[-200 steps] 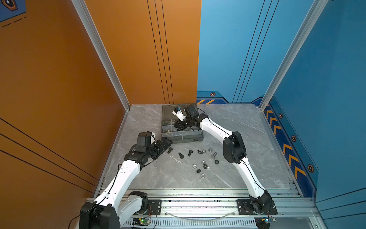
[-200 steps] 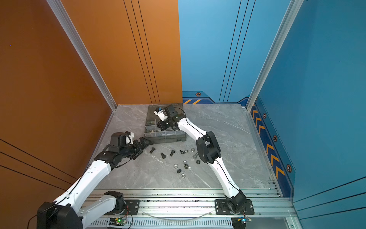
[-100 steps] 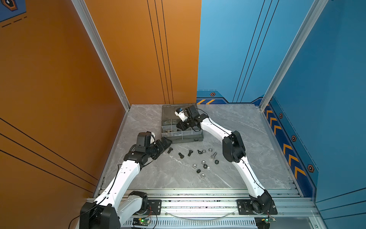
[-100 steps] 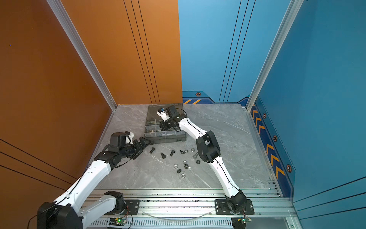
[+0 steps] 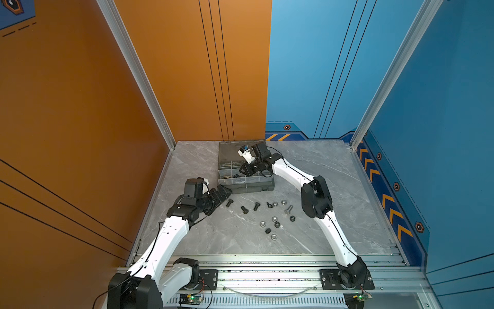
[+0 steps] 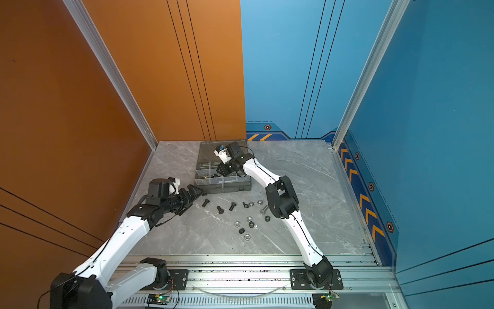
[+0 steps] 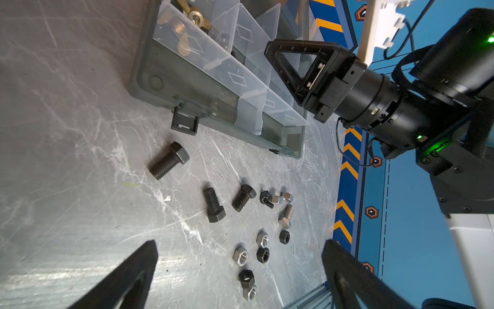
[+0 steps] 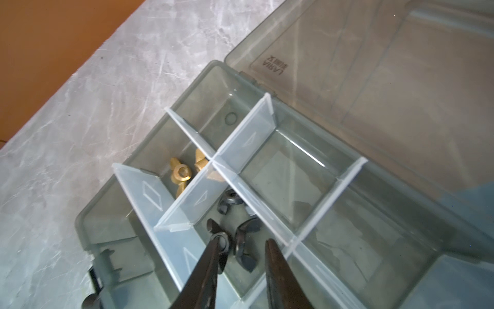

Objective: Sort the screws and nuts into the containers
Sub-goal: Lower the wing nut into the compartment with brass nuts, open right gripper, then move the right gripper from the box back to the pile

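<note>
My right gripper (image 8: 242, 250) hangs open over a front compartment of the dark grey organiser case (image 5: 248, 187). Black wing nuts (image 8: 244, 248) lie loose in that compartment below its fingers. Brass wing nuts (image 8: 180, 174) fill the neighbouring compartment. On the table in front of the case lie three black bolts (image 5: 244, 209) and a silver bolt (image 5: 288, 209). Several black and silver hex nuts (image 5: 275, 224) are scattered beside them. My left gripper (image 5: 223, 194) is wide open and empty, held well above the table just left of the nearest black bolt (image 7: 169, 160).
The case's smoky lid (image 8: 374, 67) lies folded back toward the rear wall. An orange wall stands close on the left and a blue wall on the right. The metal rail (image 5: 267, 264) runs along the table's front edge.
The right gripper's jaws have parted over the compartment, and a black wing nut now lies loose beneath them. The left arm has not moved.
</note>
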